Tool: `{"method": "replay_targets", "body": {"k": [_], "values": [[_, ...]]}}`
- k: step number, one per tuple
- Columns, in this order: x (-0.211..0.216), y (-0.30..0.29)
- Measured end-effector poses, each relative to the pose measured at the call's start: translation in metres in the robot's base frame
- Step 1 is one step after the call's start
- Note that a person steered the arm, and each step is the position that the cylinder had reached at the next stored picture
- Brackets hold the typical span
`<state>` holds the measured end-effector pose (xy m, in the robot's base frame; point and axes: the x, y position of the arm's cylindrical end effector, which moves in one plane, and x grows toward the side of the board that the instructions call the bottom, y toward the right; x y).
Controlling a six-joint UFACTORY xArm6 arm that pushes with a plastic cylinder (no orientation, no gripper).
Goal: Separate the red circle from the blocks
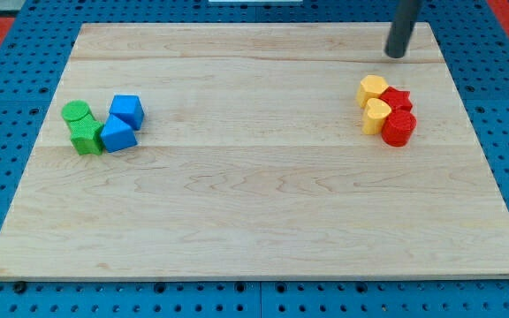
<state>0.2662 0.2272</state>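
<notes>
The red circle (398, 128) sits at the view's right, at the lower right of a tight cluster. It touches a red star (397, 100) above it and a yellow block (376, 116) to its left. Another yellow block (371, 89) is at the cluster's top left. My tip (397, 54) is near the board's top right, above the cluster and apart from it.
At the view's left a second cluster holds a green circle (76, 112), a green block (85, 137), a blue cube (127, 110) and a blue block (116, 134). The wooden board (254, 203) lies on a blue pegboard.
</notes>
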Motion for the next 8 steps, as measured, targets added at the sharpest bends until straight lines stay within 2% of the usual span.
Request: {"method": "replay_targets", "body": {"k": [1, 2, 4, 6, 7, 8], "values": [[0.000, 0.001], [0.032, 0.007], [0.135, 0.016], [0.168, -0.119], [0.173, -0.091], [0.203, -0.053]]}}
